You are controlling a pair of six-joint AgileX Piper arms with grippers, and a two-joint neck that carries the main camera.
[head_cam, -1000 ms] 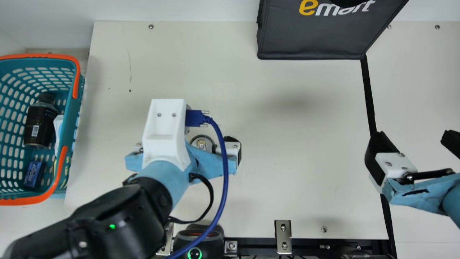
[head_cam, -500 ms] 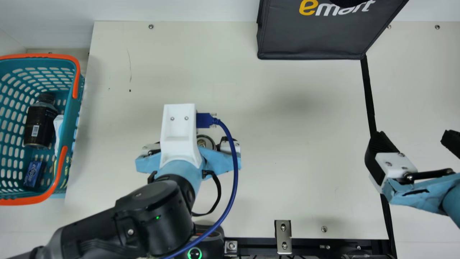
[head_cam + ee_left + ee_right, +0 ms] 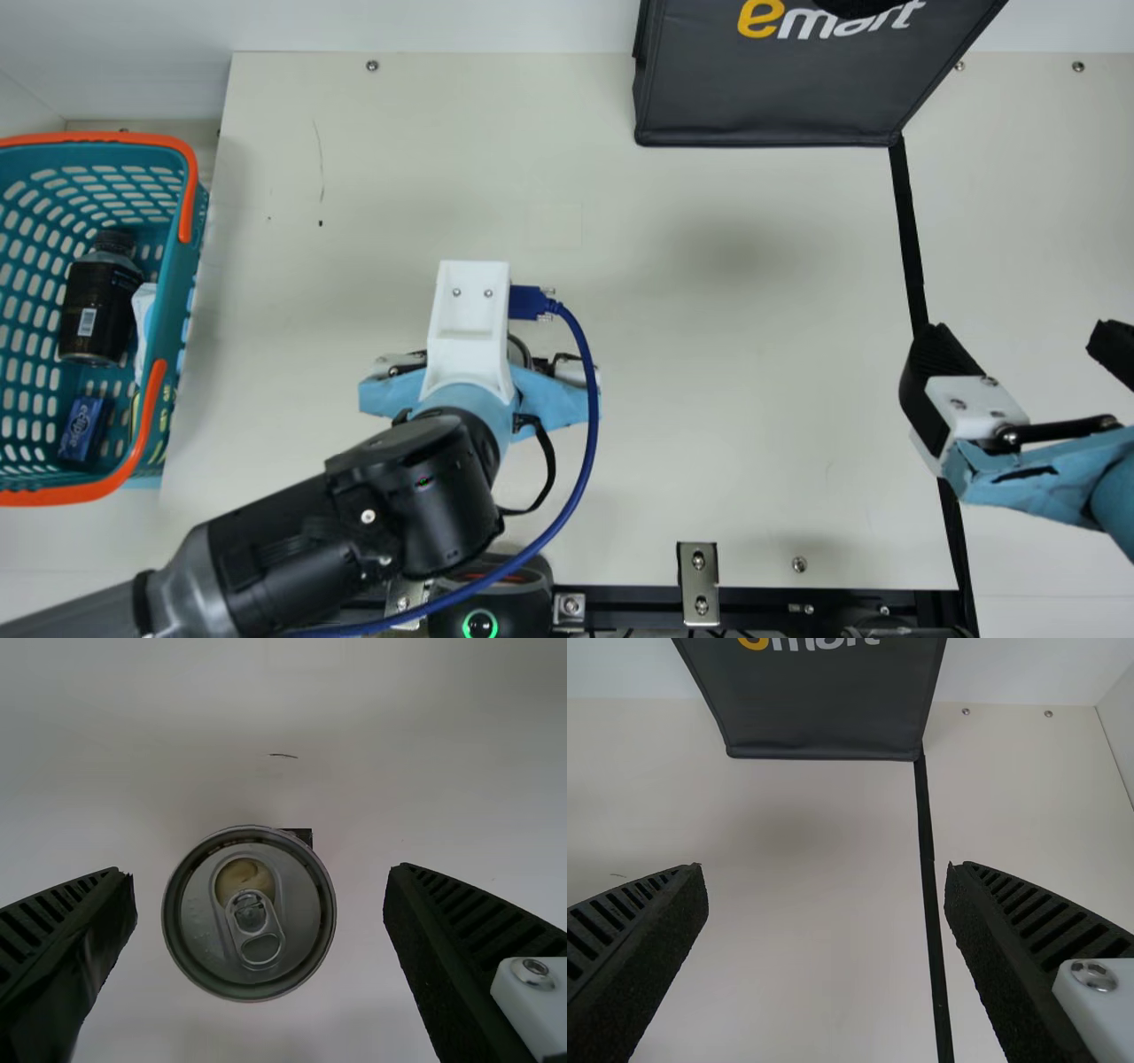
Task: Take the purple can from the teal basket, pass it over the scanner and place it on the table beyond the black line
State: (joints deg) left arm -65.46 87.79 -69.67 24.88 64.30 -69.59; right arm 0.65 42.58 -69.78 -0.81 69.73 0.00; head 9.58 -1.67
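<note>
Showing the table (image 3: 709,354) in the main view, my left claw (image 3: 551,399) was spread wide near the scanner (image 3: 496,595). In the left wrist view, the can (image 3: 251,930) stood upright on the table between its ribbed fingers (image 3: 71,930), lid and pull tab facing the camera, a gap to either side. The can lay between the teal basket (image 3: 182,288) and the black line (image 3: 909,248), on the basket's side of the line. My right claw (image 3: 1028,341) was likewise wide, the black line passing between its fingers in the right wrist view. The basket held a dark bottle (image 3: 96,306) and a blue pack (image 3: 83,430).
</note>
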